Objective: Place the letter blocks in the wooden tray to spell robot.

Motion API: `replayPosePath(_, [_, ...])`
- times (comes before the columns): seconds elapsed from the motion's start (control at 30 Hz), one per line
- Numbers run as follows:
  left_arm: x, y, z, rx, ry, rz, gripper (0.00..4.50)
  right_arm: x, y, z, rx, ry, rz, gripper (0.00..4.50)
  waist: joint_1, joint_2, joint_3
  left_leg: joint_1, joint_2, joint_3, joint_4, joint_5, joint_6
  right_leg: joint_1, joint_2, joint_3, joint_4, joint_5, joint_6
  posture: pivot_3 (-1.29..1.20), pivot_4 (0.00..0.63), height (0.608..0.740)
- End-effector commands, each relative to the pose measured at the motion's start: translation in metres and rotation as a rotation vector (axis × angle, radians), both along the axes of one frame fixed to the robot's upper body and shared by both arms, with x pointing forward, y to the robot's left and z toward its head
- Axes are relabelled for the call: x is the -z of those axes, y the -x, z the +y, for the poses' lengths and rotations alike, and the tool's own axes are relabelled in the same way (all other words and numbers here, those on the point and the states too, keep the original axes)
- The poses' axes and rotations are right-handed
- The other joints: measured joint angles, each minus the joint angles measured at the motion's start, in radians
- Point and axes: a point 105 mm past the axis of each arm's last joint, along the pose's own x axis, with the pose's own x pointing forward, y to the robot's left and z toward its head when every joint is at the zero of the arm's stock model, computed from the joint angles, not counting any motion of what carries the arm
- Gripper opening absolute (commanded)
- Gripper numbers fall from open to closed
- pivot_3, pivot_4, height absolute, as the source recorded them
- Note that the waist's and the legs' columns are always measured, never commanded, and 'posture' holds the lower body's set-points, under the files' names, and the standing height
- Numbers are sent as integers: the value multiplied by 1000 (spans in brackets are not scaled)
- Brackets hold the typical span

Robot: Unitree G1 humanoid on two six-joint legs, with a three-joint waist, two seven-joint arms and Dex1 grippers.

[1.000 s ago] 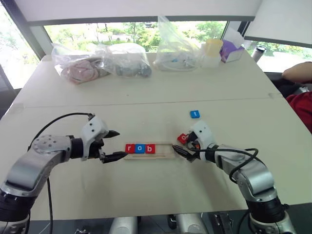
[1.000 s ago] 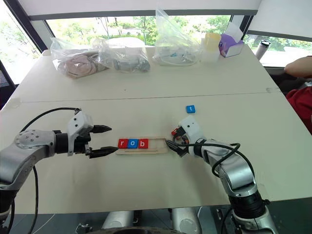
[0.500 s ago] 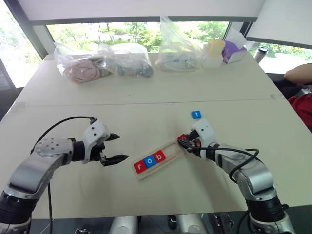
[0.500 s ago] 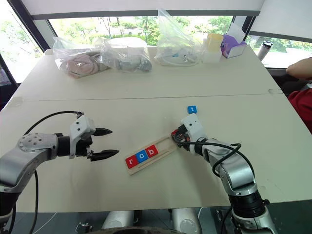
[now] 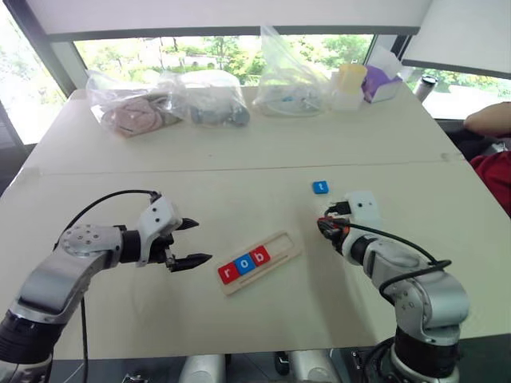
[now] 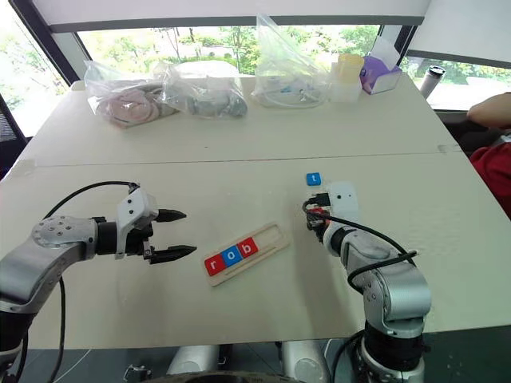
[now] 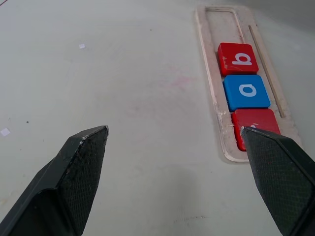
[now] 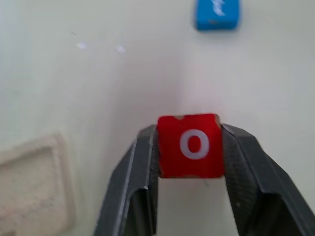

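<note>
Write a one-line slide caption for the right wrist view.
Right tool shut on the red o block above the table, the blue block beyond and a corner of the wooden tray beside it.

5 letter blocks (image 5: 244, 263): 3 red, 2 blue. 1 wooden tray (image 5: 281, 242). 3 plastic bags (image 5: 132, 108).

Tray (image 5: 260, 261) askew mid-table, three blocks (image 5: 243, 265) inside; t block (image 5: 320, 187) behind-right.

Red block (image 7: 256, 129) at tray (image 7: 212, 83) end: letter hidden behind left gripper fingertip (image 7: 283, 177). Blue block (image 8: 217, 14) cut by frame edge, letter blurred.
</note>
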Motion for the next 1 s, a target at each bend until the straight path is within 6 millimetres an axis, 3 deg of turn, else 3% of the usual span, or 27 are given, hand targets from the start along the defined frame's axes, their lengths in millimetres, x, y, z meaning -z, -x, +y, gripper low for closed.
replayPosePath(0.03, [-5,0,-7,38,11,-20,4500,1,8,-13,112,26,12,1160,0,0,0,0,0,0,0,0,0,0,0,0,0,0,0,0,150,740])
replayPosePath(0.23, [-7,5,-13,81,21,2,4500,5,6,-12,129,17,25,4163,-1,0,0,0,0,0,0,0,0,0,0,0,0,-2,2,0,150,740])
replayPosePath(0.27, [-7,5,-13,84,20,2,4500,4,5,-14,132,22,20,4442,-1,0,0,0,0,0,0,0,0,0,0,0,0,-2,2,0,150,740])
replayPosePath(0.4, [-8,5,-12,80,20,-1,4500,-14,-1,-13,69,49,-71,4442,-1,0,0,0,0,0,0,0,0,0,-1,0,0,-2,2,0,150,740])
replayPosePath(0.47, [-7,6,-12,78,19,6,4500,-44,-1,-12,-111,161,-266,4442,-1,1,0,0,0,1,0,0,0,0,-1,0,-1,-2,2,0,150,740])
replayPosePath(0.63, [-8,7,-10,97,10,22,4500,-64,11,-23,-431,69,-374,4442,-3,0,0,0,0,3,-1,0,0,1,1,-1,-2,-2,5,0,150,740])
replayPosePath(0.77, [-10,10,-11,136,4,38,4500,-52,21,-48,-704,131,-303,4442,1,0,0,1,0,3,0,0,0,2,0,-1,-2,-3,4,0,150,740])
replayPosePath(0.9, [-11,10,-10,131,0,33,4500,-25,17,-74,-908,253,-187,4442,-3,0,0,2,0,5,2,0,0,4,0,0,-3,-3,3,0,150,740])
replayPosePath(1.0, [-8,14,-9,131,-15,37,4500,-16,5,-76,-1027,303,-172,4442,-11,0,1,4,0,7,1,0,0,4,1,1,-2,-3,3,0,150,740])
